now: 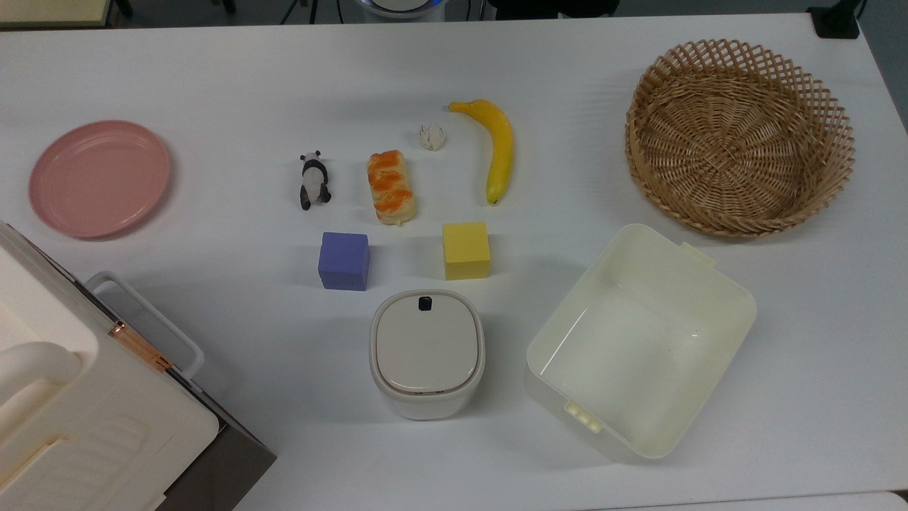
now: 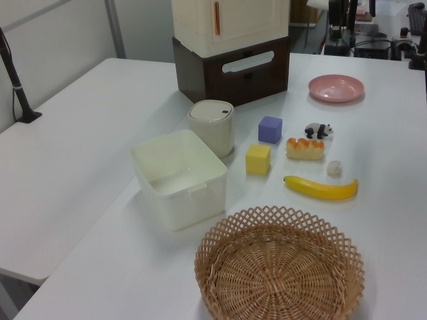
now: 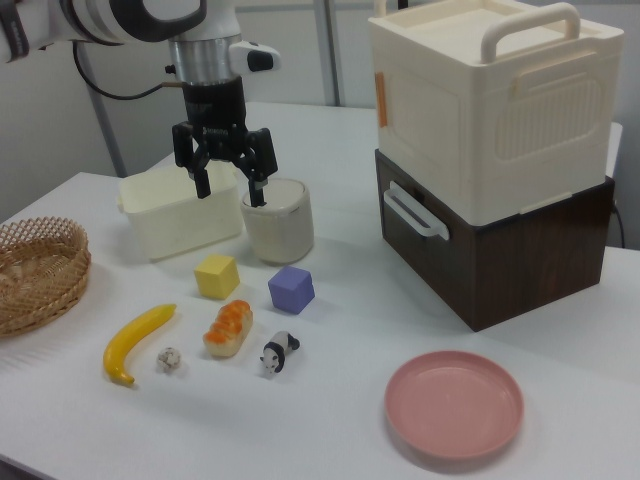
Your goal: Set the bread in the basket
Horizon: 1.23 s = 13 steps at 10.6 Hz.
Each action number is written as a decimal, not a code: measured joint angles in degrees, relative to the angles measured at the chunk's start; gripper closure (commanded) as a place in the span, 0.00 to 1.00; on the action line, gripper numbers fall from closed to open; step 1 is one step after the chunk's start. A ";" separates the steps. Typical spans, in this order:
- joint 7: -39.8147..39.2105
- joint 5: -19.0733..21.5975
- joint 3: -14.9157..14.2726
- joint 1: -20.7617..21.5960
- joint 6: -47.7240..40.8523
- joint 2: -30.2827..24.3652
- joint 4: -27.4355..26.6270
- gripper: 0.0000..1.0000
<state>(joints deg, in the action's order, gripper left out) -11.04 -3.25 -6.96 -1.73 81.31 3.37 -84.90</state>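
Observation:
The bread (image 1: 390, 187) is a small tan loaf with orange-brown patches, lying flat on the white table between a panda figure and a banana; I also see the bread (image 2: 305, 149) in the left view and the bread (image 3: 228, 328) in the right view. The wicker basket (image 1: 738, 50) stands with nothing in it at the top view's far right, also seen as the basket (image 2: 280, 217) and the basket (image 3: 40, 270). My gripper (image 3: 228, 190) hangs open and holds nothing, well above the table. In the right view it is up and behind the bread, in front of the cream tub and lidded bin.
Around the bread lie a banana (image 1: 496, 145), a panda figure (image 1: 313, 180), a small white lump (image 1: 431, 136), a purple cube (image 1: 344, 260) and a yellow cube (image 1: 466, 250). A lidded bin (image 1: 427, 353), a cream tub (image 1: 706, 376), a pink plate (image 1: 99, 177) and stacked boxes (image 1: 71, 397) stand around.

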 measured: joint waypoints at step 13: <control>-0.03 0.00 0.18 1.30 0.00 0.15 -0.32 0.00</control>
<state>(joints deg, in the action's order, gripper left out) -11.08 -3.25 -6.79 -0.43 81.31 3.52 -85.22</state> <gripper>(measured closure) 0.000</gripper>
